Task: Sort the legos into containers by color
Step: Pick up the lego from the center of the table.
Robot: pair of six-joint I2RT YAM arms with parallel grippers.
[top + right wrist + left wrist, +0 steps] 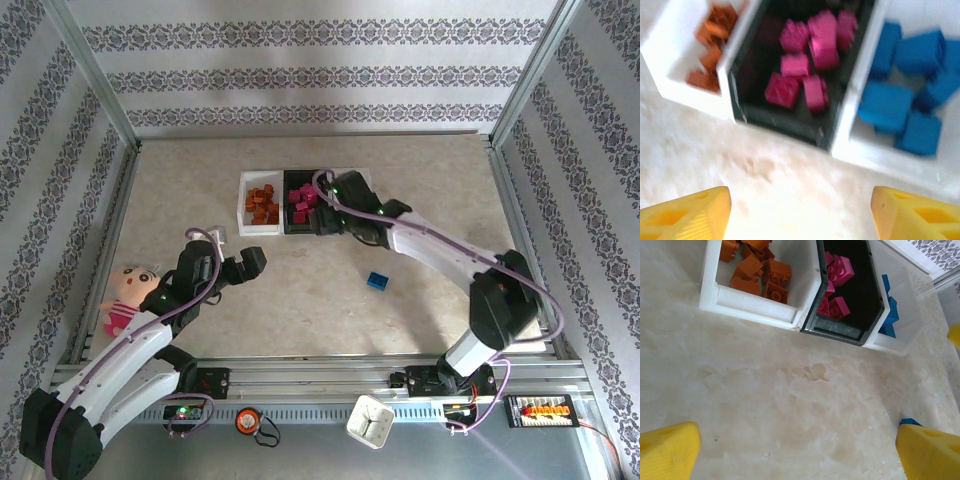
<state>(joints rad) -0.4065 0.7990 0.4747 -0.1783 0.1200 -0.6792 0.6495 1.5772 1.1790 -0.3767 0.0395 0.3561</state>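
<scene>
Hovering released and empty at the near edge of the colour-sorted bins (844, 127), the right gripper (800, 215) looks free for the one loose blue brick (377, 281) nearer; the left gripper (800, 452) hangs open.

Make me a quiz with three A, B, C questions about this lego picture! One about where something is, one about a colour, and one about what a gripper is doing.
1. Where is the loose blue lego?
A) pinched in a gripper
B) stacked on another lego
C) alone on the table

2. What colour are the legos in the black bin?
A) orange
B) pink
C) blue

3. How is the right gripper?
A) open, holding nothing
B) shut on a lego
C) shut and empty

Answers:
1 C, it lies on the table with nothing touching it.
2 B, the pink legos sit inside the black walls.
3 A, its yellow fingers stand far apart with just table between them.
</scene>
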